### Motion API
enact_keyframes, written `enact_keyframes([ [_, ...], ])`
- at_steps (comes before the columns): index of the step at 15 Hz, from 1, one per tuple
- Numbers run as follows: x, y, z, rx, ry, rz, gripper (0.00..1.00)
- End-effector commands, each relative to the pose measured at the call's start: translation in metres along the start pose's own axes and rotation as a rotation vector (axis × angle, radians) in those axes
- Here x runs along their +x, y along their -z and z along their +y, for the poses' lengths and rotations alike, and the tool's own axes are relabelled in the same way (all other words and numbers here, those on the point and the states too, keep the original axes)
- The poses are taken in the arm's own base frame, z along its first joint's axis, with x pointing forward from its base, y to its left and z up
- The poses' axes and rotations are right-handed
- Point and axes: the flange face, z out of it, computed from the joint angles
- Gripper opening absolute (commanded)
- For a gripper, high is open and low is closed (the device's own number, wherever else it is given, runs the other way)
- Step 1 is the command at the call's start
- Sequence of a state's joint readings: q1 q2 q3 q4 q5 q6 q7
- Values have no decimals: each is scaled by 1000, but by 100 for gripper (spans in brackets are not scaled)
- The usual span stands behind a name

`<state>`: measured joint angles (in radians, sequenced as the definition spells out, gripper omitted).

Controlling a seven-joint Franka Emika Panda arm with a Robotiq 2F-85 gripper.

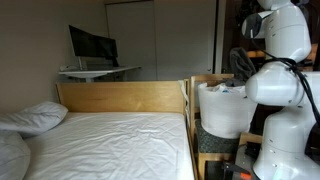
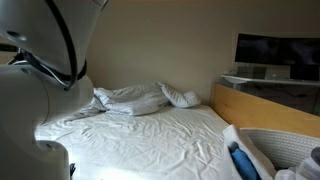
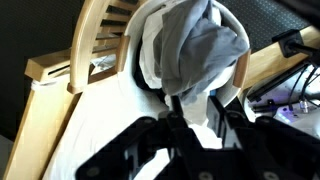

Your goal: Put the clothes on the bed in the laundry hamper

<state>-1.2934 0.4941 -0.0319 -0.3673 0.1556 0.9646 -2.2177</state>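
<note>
In the wrist view my gripper (image 3: 207,100) is partly open above a bunched white-grey garment (image 3: 190,45). The garment is in the white laundry hamper beside the wooden bed frame (image 3: 90,45). The white laundry hamper (image 1: 222,110) stands past the bed's wooden end, under my arm (image 1: 275,80), and its rim also shows in an exterior view (image 2: 285,148). The bed (image 1: 110,145) has a white sheet. Crumpled white fabric and pillows (image 2: 130,98) lie at its far end. The gripper itself is hidden in both exterior views.
A pillow (image 1: 35,117) lies on the bed's left side. A desk with a monitor (image 1: 92,45) stands behind the headboard. A blue object (image 2: 243,160) sits by the hamper. Cables and dark gear (image 3: 290,95) lie next to the bed frame.
</note>
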Motion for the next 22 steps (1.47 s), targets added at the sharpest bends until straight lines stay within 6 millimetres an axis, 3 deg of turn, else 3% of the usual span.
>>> enact_keyframes([
  [1, 7, 4, -5, 24, 64, 9, 65],
  [6, 10, 4, -7, 40, 82, 15, 97],
  [7, 11, 4, -8, 45, 90, 14, 99],
  [10, 22, 8, -9, 52, 124, 33, 100],
  [15, 65, 24, -13, 71, 193, 86, 100],
  [16, 51, 15, -6, 66, 143, 68, 100],
  [18, 64, 22, -8, 69, 164, 72, 100],
  [22, 67, 24, -9, 67, 167, 71, 100],
])
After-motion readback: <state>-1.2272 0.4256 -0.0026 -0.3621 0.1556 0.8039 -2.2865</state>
